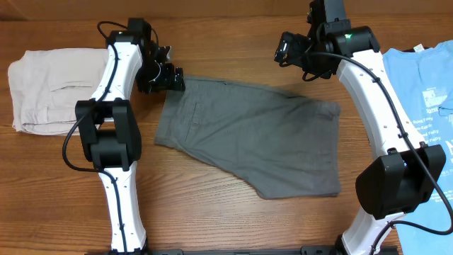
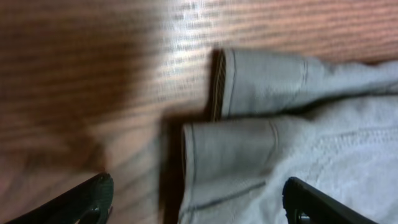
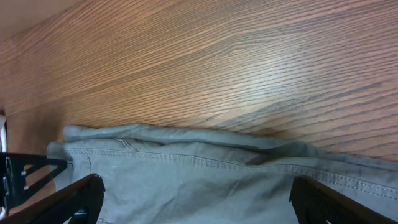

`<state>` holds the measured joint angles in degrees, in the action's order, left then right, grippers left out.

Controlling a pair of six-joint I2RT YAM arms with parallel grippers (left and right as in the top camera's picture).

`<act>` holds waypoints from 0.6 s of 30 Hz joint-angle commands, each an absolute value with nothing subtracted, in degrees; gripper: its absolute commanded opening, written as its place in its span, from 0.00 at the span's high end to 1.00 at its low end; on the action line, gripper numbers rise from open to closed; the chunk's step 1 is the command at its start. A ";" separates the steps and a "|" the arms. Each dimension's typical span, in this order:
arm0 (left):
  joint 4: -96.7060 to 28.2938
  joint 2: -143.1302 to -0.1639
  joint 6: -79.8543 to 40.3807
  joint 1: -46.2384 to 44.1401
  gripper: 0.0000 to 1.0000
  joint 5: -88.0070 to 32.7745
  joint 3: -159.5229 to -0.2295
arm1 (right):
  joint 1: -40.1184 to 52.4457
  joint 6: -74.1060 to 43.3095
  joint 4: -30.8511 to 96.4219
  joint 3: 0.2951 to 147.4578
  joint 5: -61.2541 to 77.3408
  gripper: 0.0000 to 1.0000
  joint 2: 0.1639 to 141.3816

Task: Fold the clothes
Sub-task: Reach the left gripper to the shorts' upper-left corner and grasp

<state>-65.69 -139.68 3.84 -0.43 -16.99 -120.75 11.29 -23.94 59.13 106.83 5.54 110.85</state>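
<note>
The dark-grey shorts (image 1: 248,134) lie spread flat on the wooden table, waistband toward the right. My left gripper (image 1: 168,78) is open just above the shorts' back left corner; the left wrist view shows the leg hem's corner between its open fingers (image 2: 196,199). My right gripper (image 1: 290,49) is open above the back edge of the shorts, toward the right; the right wrist view shows the side seam (image 3: 205,158) between its spread fingers (image 3: 196,199). Neither gripper holds cloth.
A pale beige folded garment (image 1: 46,88) lies at the far left. A light-blue T-shirt with white print (image 1: 425,120) lies at the right edge, partly under the right arm. Bare wood shows in front of the shorts.
</note>
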 commanded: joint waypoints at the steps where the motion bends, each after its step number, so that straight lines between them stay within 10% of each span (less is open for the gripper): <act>1: -64.07 -140.99 4.97 -1.54 0.12 -17.87 -121.97 | 11.40 -23.83 58.83 107.22 5.17 0.00 110.69; 15: -61.43 -141.71 4.97 -4.25 0.39 -17.63 -121.99 | 11.40 -23.83 58.83 107.22 5.17 0.00 110.69; 18: -61.71 -141.71 4.95 -4.25 0.61 -17.63 -121.99 | 11.40 -23.83 58.83 107.22 5.17 0.00 110.69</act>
<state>-61.63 -140.70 4.73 -3.79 -16.97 -120.79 11.29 -23.97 59.16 106.83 5.52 110.85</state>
